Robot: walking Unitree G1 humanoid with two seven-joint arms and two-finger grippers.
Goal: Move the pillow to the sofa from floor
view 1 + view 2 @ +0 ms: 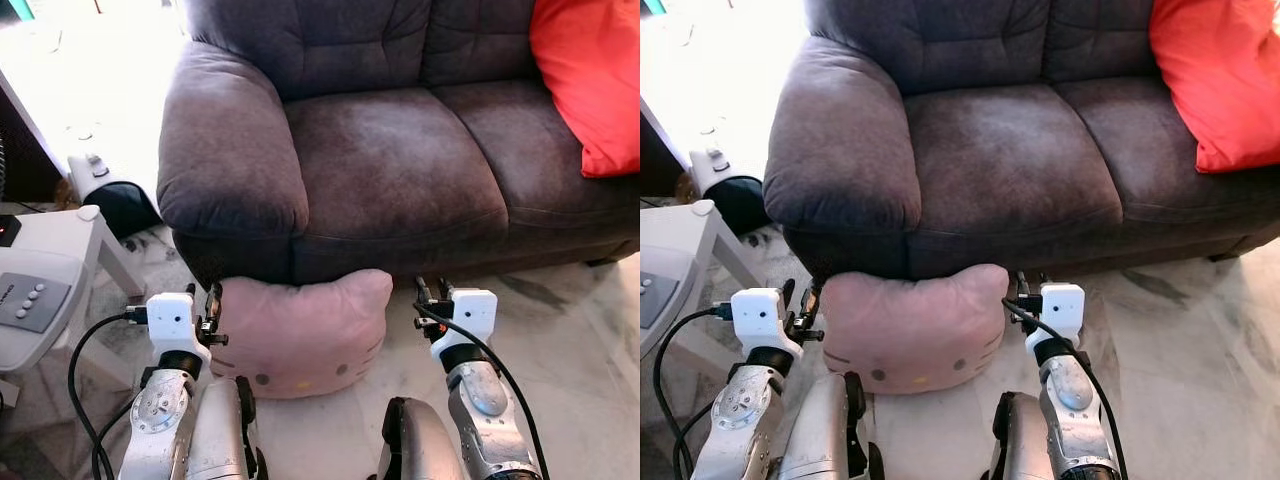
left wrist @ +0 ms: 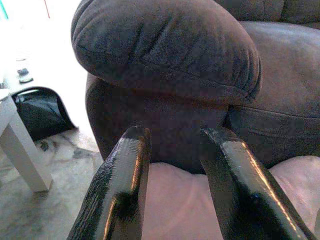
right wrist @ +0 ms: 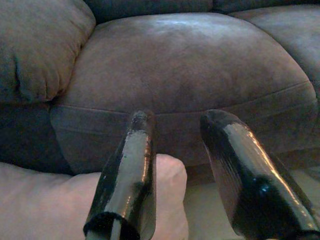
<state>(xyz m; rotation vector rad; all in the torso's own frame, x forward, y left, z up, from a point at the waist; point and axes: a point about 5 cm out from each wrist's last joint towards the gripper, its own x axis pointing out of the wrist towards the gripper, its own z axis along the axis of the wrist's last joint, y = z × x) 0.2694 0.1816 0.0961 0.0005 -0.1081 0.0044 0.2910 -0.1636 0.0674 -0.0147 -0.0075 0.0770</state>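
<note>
Low in the middle of the frame, the pink pillow (image 1: 300, 335) is lying on the pale floor (image 1: 560, 340), pressed against the front base of the dark sofa (image 1: 390, 170), just below the armrest (image 1: 225, 150). It is not yet lifted.

Both arms are reaching toward it from either side, which looks like the set-up for a two-sided squeeze, since a soft, wide pillow suits that better than a pinch. The left gripper (image 1: 212, 312) is sitting at the pillow's left edge, touching or nearly touching it. The right gripper (image 1: 432, 292) is hovering just beside the pillow's right corner, apart from it. Both pairs of fingers are spread, holding nothing.

Further out, a red cushion (image 1: 590, 80) is leaning in the upper right of the frame on the sofa's far seat, leaving the near seat free for the pillow. A white table (image 1: 60, 260) is standing at the left edge.

The left wrist view is showing the two black fingers (image 2: 125, 185) parted, with pink fabric low between them and the armrest bulging beyond. The right wrist view is showing the pillow's corner behind one finger (image 3: 127, 175) and bare floor behind the other, so this gripper is pointing past the pillow's edge.
</note>
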